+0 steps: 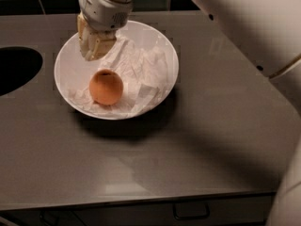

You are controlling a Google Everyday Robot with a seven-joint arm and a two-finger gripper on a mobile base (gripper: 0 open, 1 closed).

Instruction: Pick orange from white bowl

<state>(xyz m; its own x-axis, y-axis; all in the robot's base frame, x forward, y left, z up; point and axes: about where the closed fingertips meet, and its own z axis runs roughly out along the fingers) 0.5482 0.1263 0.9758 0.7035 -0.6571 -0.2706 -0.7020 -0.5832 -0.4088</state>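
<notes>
The orange [106, 86] lies in the front left part of the white bowl [160, 41], on crumpled white paper. The bowl stands on a grey counter, left of centre. My gripper [93, 48] hangs over the bowl's back left part, just behind and a little left of the orange, and apart from it. It holds nothing that I can see. The white arm reaches in from the upper right.
A dark round hole [16, 69] is cut into the grey counter [211, 140] at the left edge. A dark tiled wall runs along the back. The counter's front edge has a drawer handle [190, 212] below it.
</notes>
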